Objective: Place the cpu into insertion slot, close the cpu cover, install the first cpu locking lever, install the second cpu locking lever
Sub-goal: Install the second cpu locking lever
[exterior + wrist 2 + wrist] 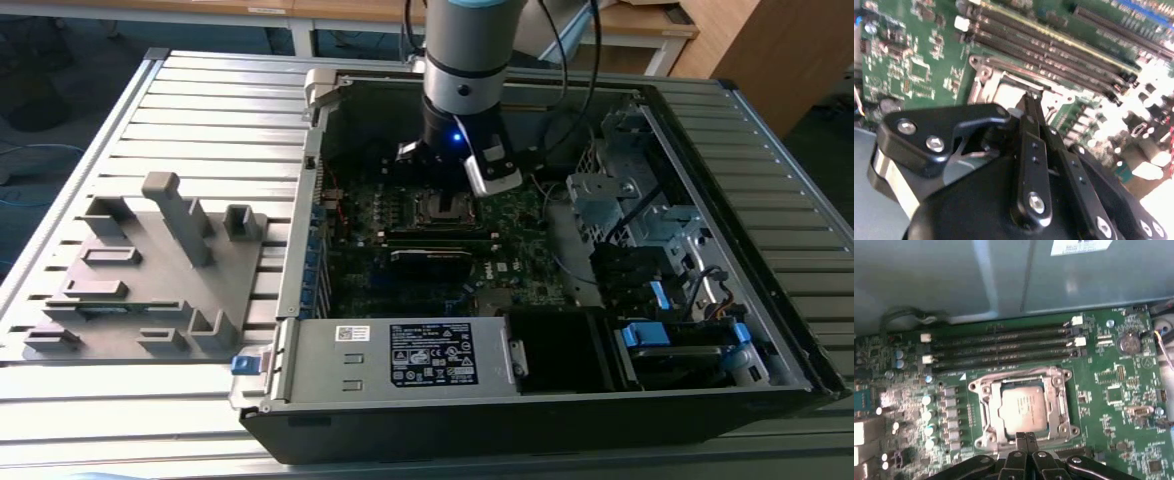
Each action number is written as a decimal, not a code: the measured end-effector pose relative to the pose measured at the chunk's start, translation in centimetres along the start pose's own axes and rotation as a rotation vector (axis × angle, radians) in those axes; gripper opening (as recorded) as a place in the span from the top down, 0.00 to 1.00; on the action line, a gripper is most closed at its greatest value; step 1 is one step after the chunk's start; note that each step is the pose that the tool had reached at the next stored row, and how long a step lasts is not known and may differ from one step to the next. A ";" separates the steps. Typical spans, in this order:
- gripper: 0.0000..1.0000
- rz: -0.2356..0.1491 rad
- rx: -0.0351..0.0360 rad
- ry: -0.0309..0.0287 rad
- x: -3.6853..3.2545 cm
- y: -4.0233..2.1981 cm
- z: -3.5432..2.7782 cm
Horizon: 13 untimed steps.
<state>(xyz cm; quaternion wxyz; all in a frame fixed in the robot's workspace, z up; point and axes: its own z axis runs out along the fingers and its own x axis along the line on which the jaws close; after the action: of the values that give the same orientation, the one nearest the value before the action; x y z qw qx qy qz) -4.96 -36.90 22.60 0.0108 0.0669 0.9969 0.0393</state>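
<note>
Your gripper (1025, 439), fingers pressed together and empty, hovers at the insertion slot's (985, 410) edge, where the cpu (1023, 409) sits beneath the thin, stiff, springy cpu cover (1054, 381); handle it by the rim.

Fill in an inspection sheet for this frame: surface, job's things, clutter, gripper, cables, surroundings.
Surface: ribbed metal table carrying an open computer case.
Job's things: cpu lies in the slot; cover is down around it.
Clutter: grey fixture tray on the exterior view's left.
Gripper: gripper shut, tips at the cover's edge.
Cables: black cables run down along the arm.
Surroundings: wooden desks behind the table.
</note>
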 end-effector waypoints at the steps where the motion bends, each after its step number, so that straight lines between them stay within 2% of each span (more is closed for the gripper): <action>1: 0.89 0.000 0.0037 -0.0006 0.01 0.37 0.05; 4: 0.89 0.000 0.0155 -0.0022 0.09 1.28 0.17; 7: 0.89 -0.001 0.0270 -0.0037 0.12 1.60 0.21; 9: 0.89 -0.001 0.0298 -0.0040 0.13 1.68 0.23; 13: 0.89 -0.001 0.0302 -0.0042 0.18 2.13 0.31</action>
<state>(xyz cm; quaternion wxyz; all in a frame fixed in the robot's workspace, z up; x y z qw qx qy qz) -4.85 -34.75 22.45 0.0119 0.0667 0.9974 0.0241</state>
